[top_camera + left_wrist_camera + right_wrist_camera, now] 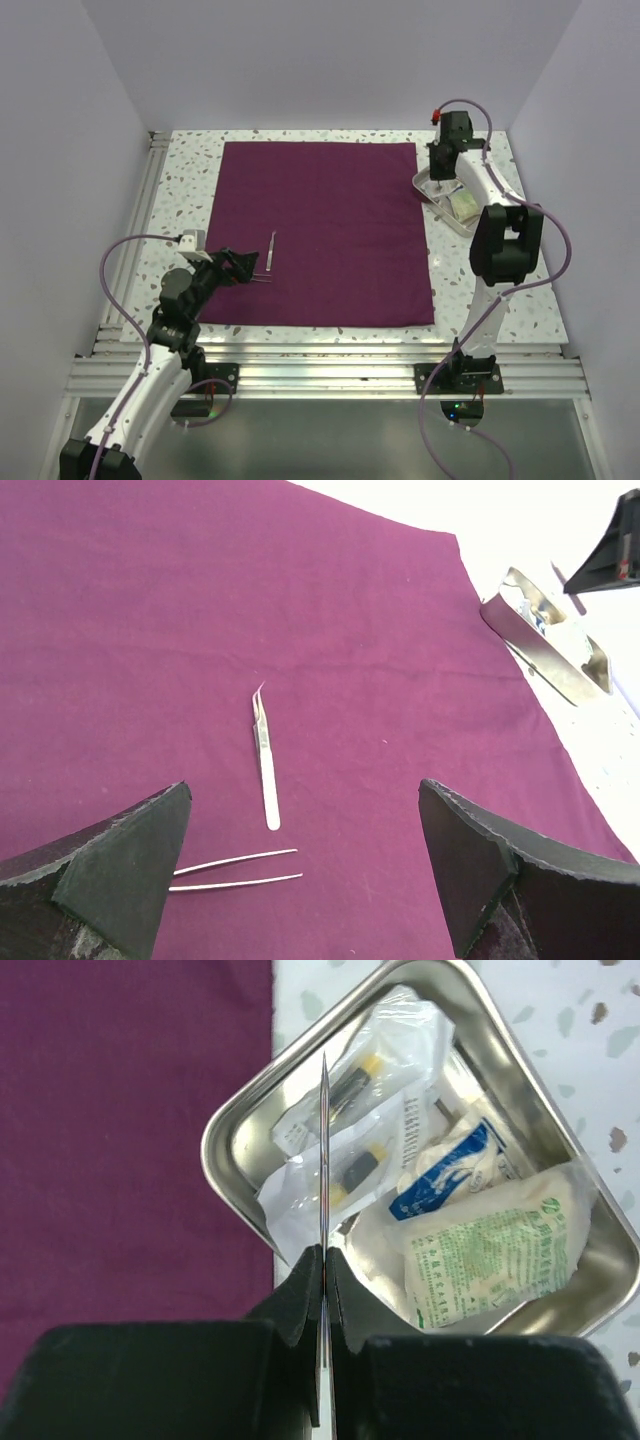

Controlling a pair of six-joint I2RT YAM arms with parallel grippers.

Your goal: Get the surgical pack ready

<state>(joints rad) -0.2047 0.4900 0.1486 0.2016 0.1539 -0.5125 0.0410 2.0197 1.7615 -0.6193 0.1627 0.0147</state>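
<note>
The surgical pack, a plum-purple cloth [320,230], lies spread flat as a big square sheet on the table, also in the left wrist view [200,600] and right wrist view [130,1110]. My left gripper [245,268] hovers wide open [305,790] over the cloth's near left part, nothing between its fingers. Ahead of it lie curved tweezers [265,760] and thin straight forceps [240,870] on the cloth. My right gripper [443,165] is shut [324,1250] on a thin metal instrument [324,1140], seen edge-on, above a steel tray [230,1160].
The steel tray [420,183] sits on the speckled tabletop just off the cloth's far right edge. It holds sealed packets: a green-printed gauze pack [490,1250], a blue-labelled one [450,1175] and clear wrapped items [350,1110]. White walls enclose the table.
</note>
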